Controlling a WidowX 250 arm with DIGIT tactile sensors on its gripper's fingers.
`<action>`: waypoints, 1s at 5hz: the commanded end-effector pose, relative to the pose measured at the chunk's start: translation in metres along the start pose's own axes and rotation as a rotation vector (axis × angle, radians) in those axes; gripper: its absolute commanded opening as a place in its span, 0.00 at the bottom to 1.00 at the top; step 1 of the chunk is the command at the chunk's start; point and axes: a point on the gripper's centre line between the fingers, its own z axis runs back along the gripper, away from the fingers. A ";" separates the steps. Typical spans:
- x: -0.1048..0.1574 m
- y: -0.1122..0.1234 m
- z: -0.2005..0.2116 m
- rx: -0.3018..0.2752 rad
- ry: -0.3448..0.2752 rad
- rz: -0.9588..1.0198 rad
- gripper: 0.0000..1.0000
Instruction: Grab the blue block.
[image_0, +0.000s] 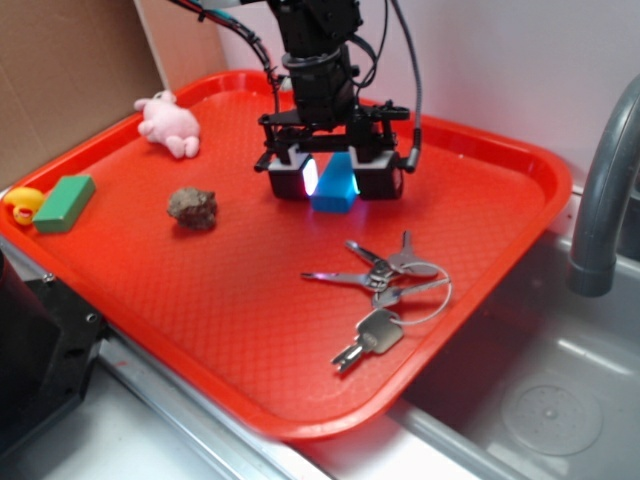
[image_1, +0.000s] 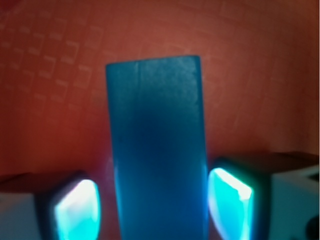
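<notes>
The blue block (image_0: 336, 192) lies on the red tray (image_0: 200, 330), towards the back middle. My gripper (image_0: 334, 178) is lowered over it, with one finger on each side. In the wrist view the blue block (image_1: 157, 150) runs lengthwise between the two glowing pads (image_1: 77, 210). A narrow strip of red tray shows between the left pad and the block, and the right pad sits very close to it. The gripper (image_1: 157, 212) is open around the block.
A pink plush toy (image_0: 168, 122) lies at the tray's back left. A green block (image_0: 65, 203) and a yellow duck (image_0: 22, 205) sit at the left edge, with a brown rock (image_0: 192, 208) nearby. Keys (image_0: 385, 290) lie in front. A sink and a grey faucet (image_0: 600, 190) are on the right.
</notes>
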 end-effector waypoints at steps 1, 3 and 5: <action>0.005 0.002 0.014 -0.027 -0.008 -0.052 0.00; -0.037 0.028 0.108 -0.041 -0.070 -0.265 0.00; -0.058 0.055 0.210 -0.074 -0.087 -0.341 0.00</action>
